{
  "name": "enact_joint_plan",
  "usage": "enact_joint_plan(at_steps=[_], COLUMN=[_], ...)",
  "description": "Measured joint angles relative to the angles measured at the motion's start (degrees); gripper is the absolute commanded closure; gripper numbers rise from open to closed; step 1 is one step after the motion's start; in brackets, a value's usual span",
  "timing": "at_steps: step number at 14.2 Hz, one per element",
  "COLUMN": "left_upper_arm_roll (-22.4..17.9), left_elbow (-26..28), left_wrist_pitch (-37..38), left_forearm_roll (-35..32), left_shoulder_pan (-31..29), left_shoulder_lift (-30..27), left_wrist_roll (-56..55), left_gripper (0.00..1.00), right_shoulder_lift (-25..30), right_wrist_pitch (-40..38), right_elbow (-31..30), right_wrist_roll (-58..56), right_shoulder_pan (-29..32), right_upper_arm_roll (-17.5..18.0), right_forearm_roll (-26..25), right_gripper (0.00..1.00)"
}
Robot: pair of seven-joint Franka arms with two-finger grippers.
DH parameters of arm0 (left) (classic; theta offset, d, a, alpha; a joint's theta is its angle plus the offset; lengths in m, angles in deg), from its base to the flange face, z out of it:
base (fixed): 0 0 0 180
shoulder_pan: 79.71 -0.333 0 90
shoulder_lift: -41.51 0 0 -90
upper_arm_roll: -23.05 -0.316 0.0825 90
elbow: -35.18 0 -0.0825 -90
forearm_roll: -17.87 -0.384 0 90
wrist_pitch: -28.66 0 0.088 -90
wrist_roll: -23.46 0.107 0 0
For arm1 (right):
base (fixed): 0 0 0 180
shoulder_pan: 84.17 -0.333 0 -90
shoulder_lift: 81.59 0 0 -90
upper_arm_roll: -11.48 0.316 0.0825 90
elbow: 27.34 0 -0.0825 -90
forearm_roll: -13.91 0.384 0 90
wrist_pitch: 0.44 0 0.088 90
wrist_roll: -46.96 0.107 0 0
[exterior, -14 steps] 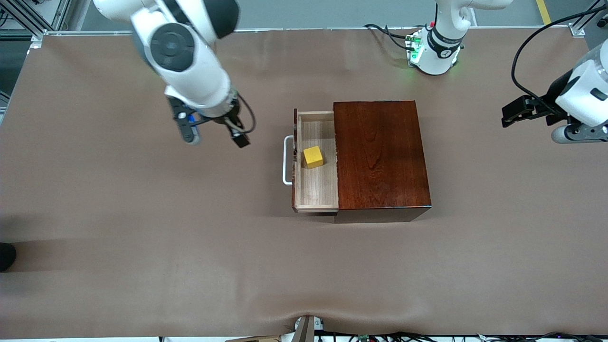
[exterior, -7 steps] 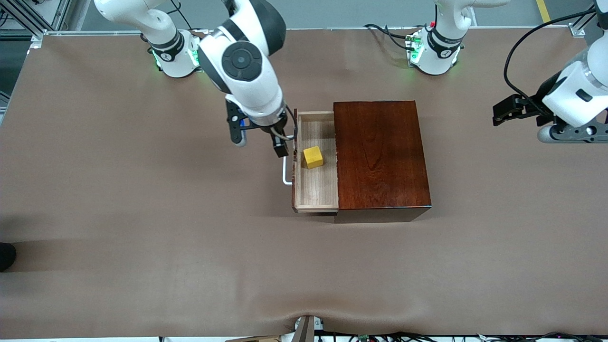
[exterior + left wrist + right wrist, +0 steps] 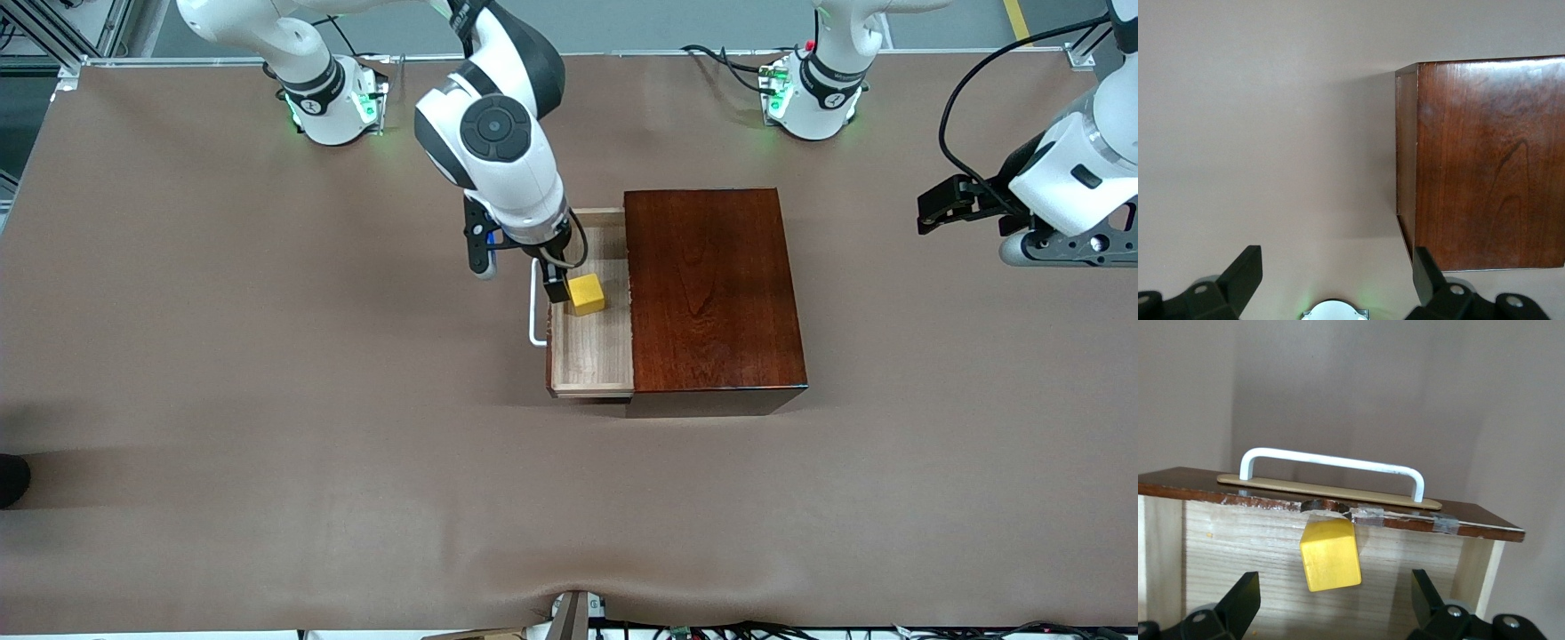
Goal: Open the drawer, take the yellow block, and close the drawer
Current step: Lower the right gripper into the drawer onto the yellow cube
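One small bright-yellow cube block (image 3: 587,294) sits upright in the pulled-out pale-wood drawer tray (image 3: 594,356) with one white U-shaped handle (image 3: 533,302), housed in one glossy reddish-brown wooden box (image 3: 711,289) on the brown bench (image 3: 267,400). Right hand (image 3: 1331,603) hovers over the block, fingers apart. Left hand (image 3: 1335,280) waits, fingers apart, above the bench toward the left arm's end.

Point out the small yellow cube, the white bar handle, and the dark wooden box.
small bright-yellow cube (image 3: 587,294): front view, top face.
white U-shaped bar handle (image 3: 1331,459): right wrist view, middle of the bar.
glossy dark reddish-brown wooden box (image 3: 711,289): front view, top panel.
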Motion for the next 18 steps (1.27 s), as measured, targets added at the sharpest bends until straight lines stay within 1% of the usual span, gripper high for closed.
enact_joint_plan(at_steps=[4,11,18], left_upper_arm_roll=[0.1,0.2,0.3], left_elbow=[0.0,0.0,0.2], left_wrist_pitch=[0.0,0.0,0.0], left_forearm_roll=[0.0,0.0,0.0], left_shoulder_pan=[0.0,-0.1,-0.1], left_shoulder_lift=[0.0,0.0,0.0], left_wrist_roll=[0.0,0.0,0.0], left_gripper=[0.00,0.00,0.00], right_shoulder_lift=[-2.6,-7.8,-10.1], right_wrist_pitch=[3.1,5.8,8.1], right_elbow=[0.2,2.5,3.2], right_wrist_roll=[0.3,1.1,1.2], right_shoulder_pan=[-1.1,-2.8,-3.0], right_upper_arm_roll=[0.0,-0.1,-0.4], right_forearm_roll=[0.0,0.0,-0.6], right_gripper=[0.00,0.00,0.00])
